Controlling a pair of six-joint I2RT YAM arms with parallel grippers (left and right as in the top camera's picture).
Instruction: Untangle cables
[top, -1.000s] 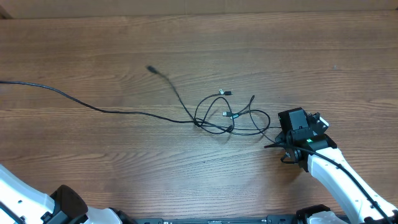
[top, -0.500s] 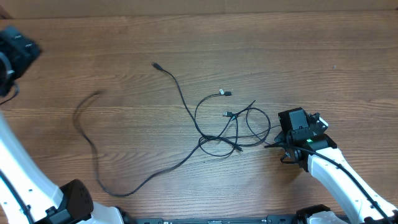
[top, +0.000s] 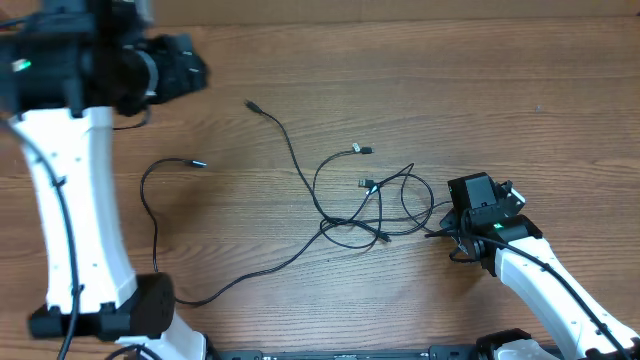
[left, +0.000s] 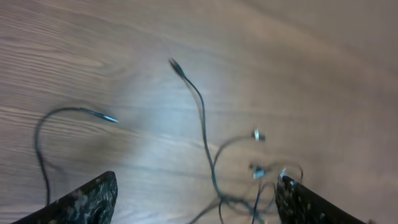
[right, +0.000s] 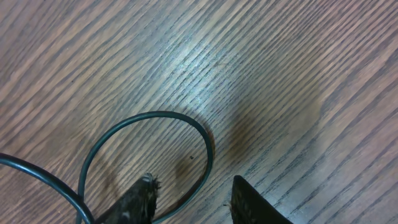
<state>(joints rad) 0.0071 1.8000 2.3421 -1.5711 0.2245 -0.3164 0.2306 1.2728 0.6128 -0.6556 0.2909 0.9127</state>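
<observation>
Several thin black cables (top: 370, 205) lie knotted together right of the table's middle. One strand runs up-left to a small plug (top: 250, 104). A longer strand (top: 155, 215) curls round the left to a silver-tipped end (top: 199, 163). My left gripper (top: 190, 70) hangs high at the upper left, open and empty. In the left wrist view the left gripper (left: 198, 179) frames the plug (left: 176, 65), the silver tip (left: 109, 118) and the blurred knot (left: 249, 193) far below. My right gripper (top: 440, 232) sits low at the knot's right edge. The right gripper (right: 194, 182) stands open, with a cable loop (right: 202, 140) lying loose between its fingers.
The wooden table (top: 520, 90) carries nothing but the cables. The left arm's white link (top: 80, 200) stands tall over the left side, with its base (top: 130, 310) at the front edge. The right arm (top: 545, 285) reaches in from the front right.
The long cable, pulled taut to the left a second ago, has dropped and now lies slack in a curl. My left arm swung into view at the upper left. The right arm stayed put.
</observation>
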